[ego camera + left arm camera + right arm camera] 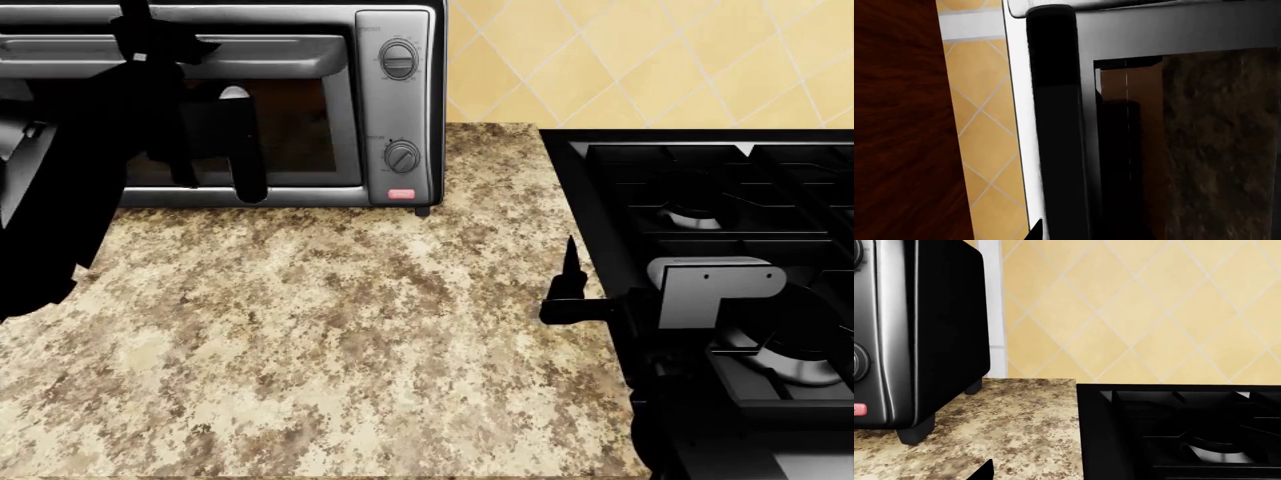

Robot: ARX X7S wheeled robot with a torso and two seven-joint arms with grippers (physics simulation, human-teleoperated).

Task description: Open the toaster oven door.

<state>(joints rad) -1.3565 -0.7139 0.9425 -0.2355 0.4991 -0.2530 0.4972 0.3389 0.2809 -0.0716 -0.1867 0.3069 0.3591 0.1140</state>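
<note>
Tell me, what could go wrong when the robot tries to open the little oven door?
The left gripper is in front of the toaster oven door, at its handle, and whether it grips anything cannot be told, so a pull might slip. The toaster oven stands on short feet on the counter, so it may slide forward instead of opening.

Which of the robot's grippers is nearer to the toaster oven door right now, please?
Left. The left gripper is up against the toaster oven door, at its handle. The right gripper hangs over the countertop beside the stove, well away.
</note>
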